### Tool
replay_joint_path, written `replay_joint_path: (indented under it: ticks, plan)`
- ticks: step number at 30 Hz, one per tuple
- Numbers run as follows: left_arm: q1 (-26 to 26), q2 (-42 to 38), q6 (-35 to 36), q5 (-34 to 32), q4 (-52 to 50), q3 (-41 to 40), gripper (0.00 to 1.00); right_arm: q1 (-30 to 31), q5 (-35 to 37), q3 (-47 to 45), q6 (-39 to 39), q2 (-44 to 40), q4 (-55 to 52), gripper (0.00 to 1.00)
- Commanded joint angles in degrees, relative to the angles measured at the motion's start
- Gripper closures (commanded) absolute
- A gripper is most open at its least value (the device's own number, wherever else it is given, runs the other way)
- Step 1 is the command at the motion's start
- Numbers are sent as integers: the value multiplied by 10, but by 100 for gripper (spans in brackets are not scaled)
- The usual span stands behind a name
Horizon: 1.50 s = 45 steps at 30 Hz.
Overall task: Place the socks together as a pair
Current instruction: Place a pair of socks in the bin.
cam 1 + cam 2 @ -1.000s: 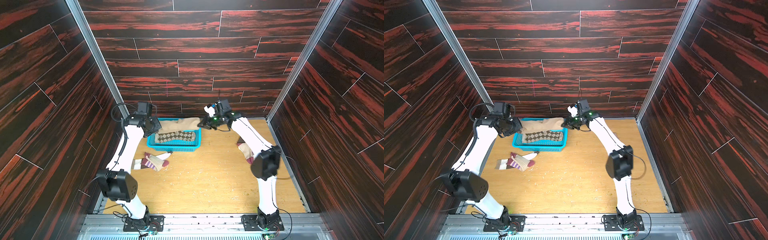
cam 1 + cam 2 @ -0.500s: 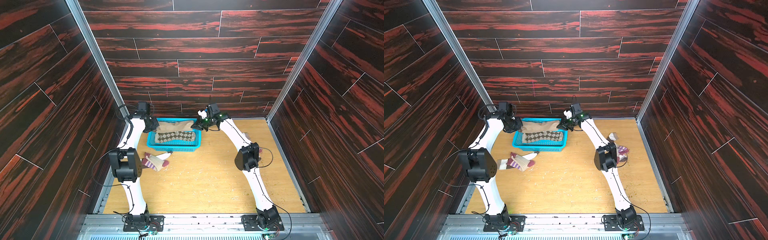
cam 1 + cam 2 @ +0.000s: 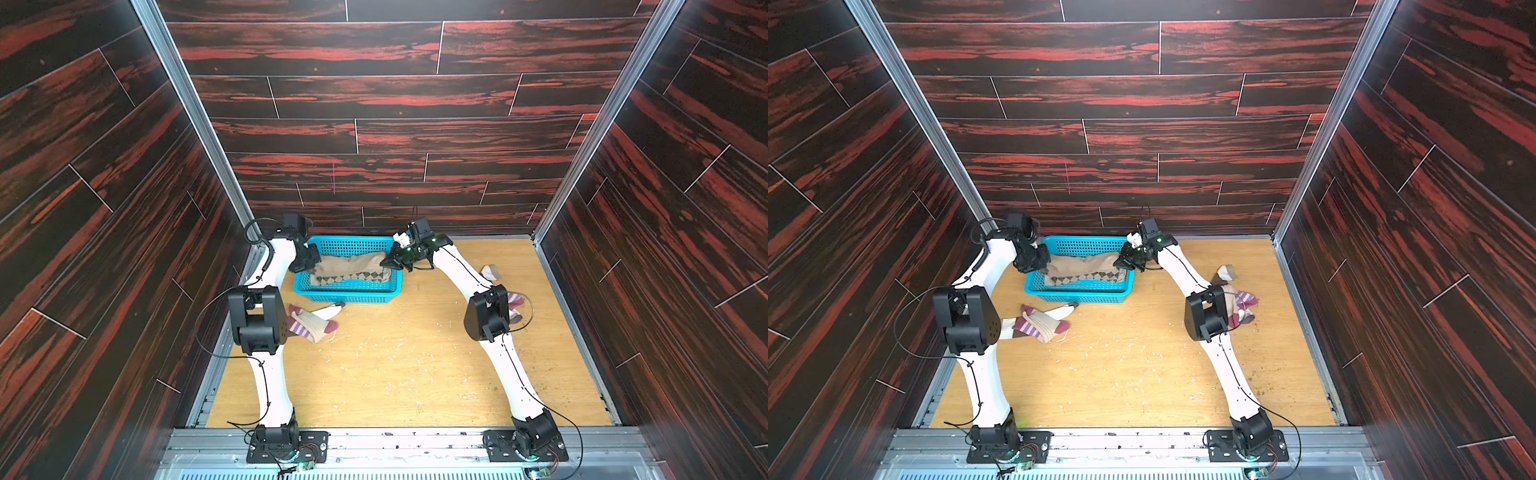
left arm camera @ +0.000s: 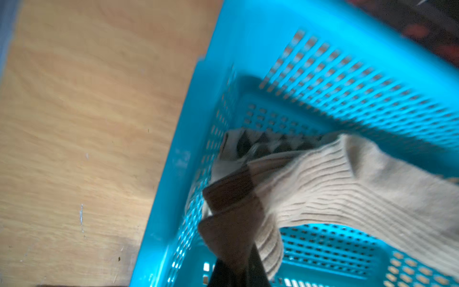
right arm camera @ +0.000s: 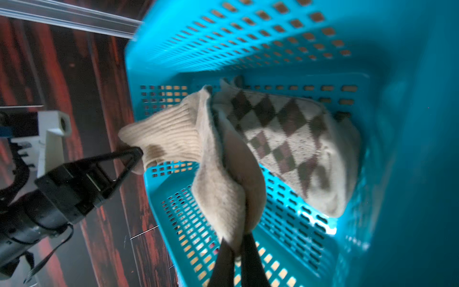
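The plain tan sock (image 3: 353, 262) hung stretched lengthwise over the blue basket (image 3: 349, 294), pinched at both ends. This was probably so that it would go down flat and straight rather than bunched.

The left gripper (image 3: 309, 265) was clamped on the brown-cuff end just inside the basket's left wall. In the left wrist view its dark fingers (image 4: 259, 275) squeezed folded cuff fabric between them. The right gripper (image 3: 388, 262) was closed hard on the toe end at the basket's right rim. The right wrist view showed two layers of tan cloth in that pinch, so this may have been a pair carried as one, though I could not tell for sure.

Under the span, on the basket floor toward its near wall, lay the argyle sock (image 5: 285, 131). Holding the tan sock above it suggested a lay-down on top of it or beside it.

A maroon striped sock (image 3: 311, 326) lay on the wooden table (image 3: 395, 374) just in front of the basket's left corner. More socks lay well off the basket's right side, partly hidden by the right arm's elbow.

Both arms reached far forward with elbows raised and bowed outward. The forearms slanted in toward the basket's two short ends, and the wrists faced each other across it.
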Motion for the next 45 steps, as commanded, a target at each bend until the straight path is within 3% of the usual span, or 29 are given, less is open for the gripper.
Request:
replay_joint_path:
  ticks: [1,3,6,10,17,21,26,30,34,39,45]
  plan:
    - [3,0,16,-10,-2,-20,99,5,14,1,-2,10,-15,100]
    - [3,0,15,-14,1,-27,95,6,27,0,-15,7,-34,95]
    - [3,-2,8,-11,1,-29,75,7,49,-4,-25,-5,-60,69]
    - [3,-28,-13,1,17,-36,52,10,70,-22,-31,-34,-71,55]
    - [3,-71,-43,14,21,-28,41,16,107,-36,-37,-85,-109,51]
    - [3,-106,-56,0,17,-22,31,16,165,-41,-54,-127,-147,51]
    - [4,-168,-70,-19,18,-25,18,5,224,-80,-121,-228,-185,47]
    - [-1,-236,-83,-1,27,-33,16,-60,236,-259,-158,-361,-179,46]
    - [-51,-300,-72,-19,21,-64,14,-179,204,-489,-176,-491,-116,45]
    - [-170,-372,-71,-42,22,-160,14,-272,246,-608,-230,-515,-134,45]
    - [-294,-446,-108,-50,57,-305,14,-339,205,-767,-206,-550,-29,45]
